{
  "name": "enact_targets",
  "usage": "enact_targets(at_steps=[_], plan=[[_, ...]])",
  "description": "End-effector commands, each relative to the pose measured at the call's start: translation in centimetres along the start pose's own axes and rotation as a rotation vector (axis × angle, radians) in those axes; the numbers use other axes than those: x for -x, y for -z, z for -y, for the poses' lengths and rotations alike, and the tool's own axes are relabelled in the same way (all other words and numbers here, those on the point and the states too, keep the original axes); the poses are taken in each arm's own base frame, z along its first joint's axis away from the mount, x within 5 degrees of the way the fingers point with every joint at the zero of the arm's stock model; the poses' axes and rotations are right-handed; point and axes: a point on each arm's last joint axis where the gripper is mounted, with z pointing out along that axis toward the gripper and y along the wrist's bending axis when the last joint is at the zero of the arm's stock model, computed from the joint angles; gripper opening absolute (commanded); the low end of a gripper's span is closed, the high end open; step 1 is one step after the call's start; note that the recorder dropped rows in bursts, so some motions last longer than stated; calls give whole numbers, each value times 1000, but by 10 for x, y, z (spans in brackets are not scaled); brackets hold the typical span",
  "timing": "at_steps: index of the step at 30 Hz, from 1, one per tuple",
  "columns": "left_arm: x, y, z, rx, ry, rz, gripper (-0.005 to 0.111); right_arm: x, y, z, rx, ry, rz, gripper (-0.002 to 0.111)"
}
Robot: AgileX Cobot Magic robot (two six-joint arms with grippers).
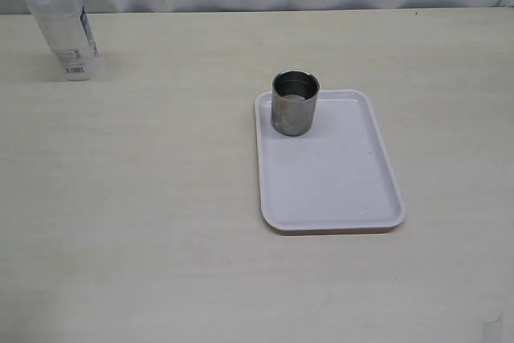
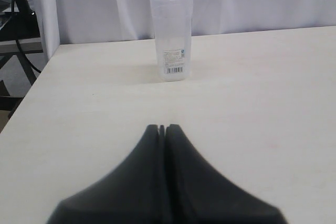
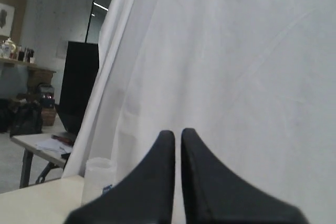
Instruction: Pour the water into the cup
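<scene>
Exterior view, cup point(image 1: 295, 103) upright on tray point(image 1: 337, 190), mouth up

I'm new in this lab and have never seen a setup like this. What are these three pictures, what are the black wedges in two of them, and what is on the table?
It is a robot with two arms, each ending in a pair of black fingers. One picture looks down on the table from a camera off the arms; the arms themselves are out of its sight. The other two come from cameras on the wrists, so the wedges are the left gripper and the right gripper, both shut and holding nothing. On the table lies a white tray with a steel cup standing in its far corner. A clear plastic container with a label stands apart, straight ahead of the left fingers.
</scene>
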Motion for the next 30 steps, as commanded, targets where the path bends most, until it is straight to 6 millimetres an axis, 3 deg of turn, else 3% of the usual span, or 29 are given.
enact_targets(at_steps=[1, 9, 30], plan=[[0, 0, 1, -8, 6, 10, 0, 7, 19, -8, -9, -14, 84, 4], [0, 0, 1, -8, 6, 10, 0, 22, 48, -21, -6, 25, 218, 4], [0, 0, 1, -8, 6, 12, 0, 23, 49, -23, 23, 7, 234, 4]])
